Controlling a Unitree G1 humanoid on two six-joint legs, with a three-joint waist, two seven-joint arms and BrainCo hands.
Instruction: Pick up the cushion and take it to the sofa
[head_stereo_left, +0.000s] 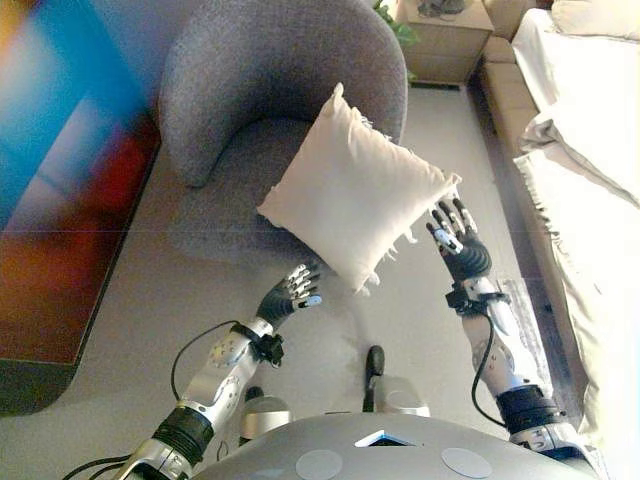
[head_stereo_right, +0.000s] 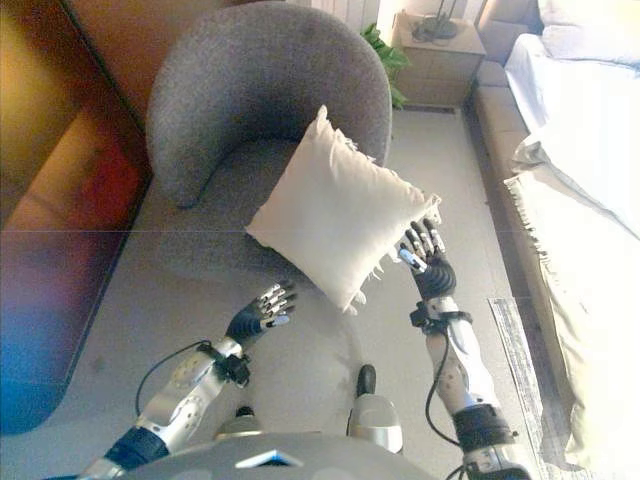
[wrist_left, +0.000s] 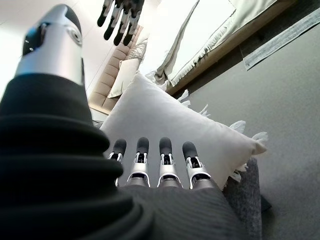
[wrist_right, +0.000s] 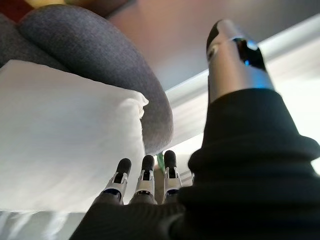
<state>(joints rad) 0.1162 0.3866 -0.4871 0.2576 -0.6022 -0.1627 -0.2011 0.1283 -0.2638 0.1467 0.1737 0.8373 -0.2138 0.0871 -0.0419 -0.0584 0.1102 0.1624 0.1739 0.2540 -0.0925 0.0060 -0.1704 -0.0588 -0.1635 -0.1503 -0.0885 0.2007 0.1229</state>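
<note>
Cushion (head_stereo_right: 340, 210): cream, tilted on grey armchair (head_stereo_right: 250, 90) seat.
Right hand (head_stereo_right: 428, 262): fingers straight, at cushion's right corner.
Left hand (head_stereo_right: 258, 315): fingers relaxed, below cushion, apart.

Two silver-grey arms end in dark ribbed covers over the wrists and the backs of the hands. The left hand (head_stereo_left: 288, 297) and the right hand (head_stereo_left: 458, 243) have silver fingers with dark tips; each thumb is a rounded silver segment capped in black.
</note>
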